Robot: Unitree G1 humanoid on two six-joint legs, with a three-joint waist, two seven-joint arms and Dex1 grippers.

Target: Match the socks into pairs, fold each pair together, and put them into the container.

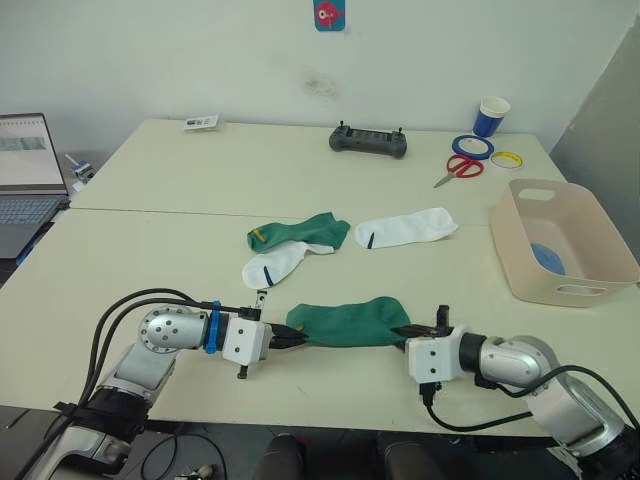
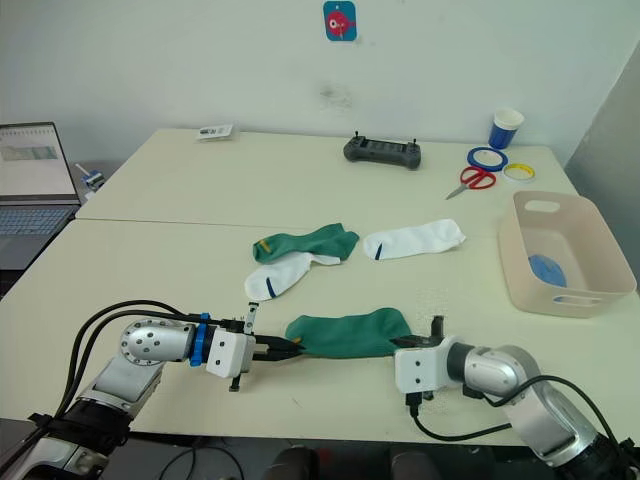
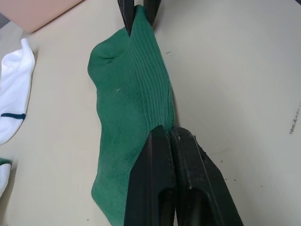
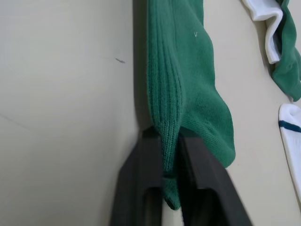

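Note:
A dark green sock (image 1: 345, 322) lies stretched along the table's front edge, held at both ends. My left gripper (image 1: 291, 341) is shut on its left end (image 3: 141, 141), and my right gripper (image 1: 401, 330) is shut on its right end (image 4: 172, 141). Farther back lie a second green sock (image 1: 300, 232) with a yellow mark, a white sock (image 1: 275, 266) partly under it, and another white sock (image 1: 405, 228) to their right. The beige-pink container (image 1: 520, 270) stands at the right with a light blue sock (image 1: 549, 258) inside.
At the back right are a blue paper cup (image 1: 491, 116), red scissors (image 1: 460, 168) and two tape rolls (image 1: 472, 147). A black controller (image 1: 369, 141) sits at back centre, a small card (image 1: 202, 123) at back left, and a laptop (image 1: 25, 180) off the left edge.

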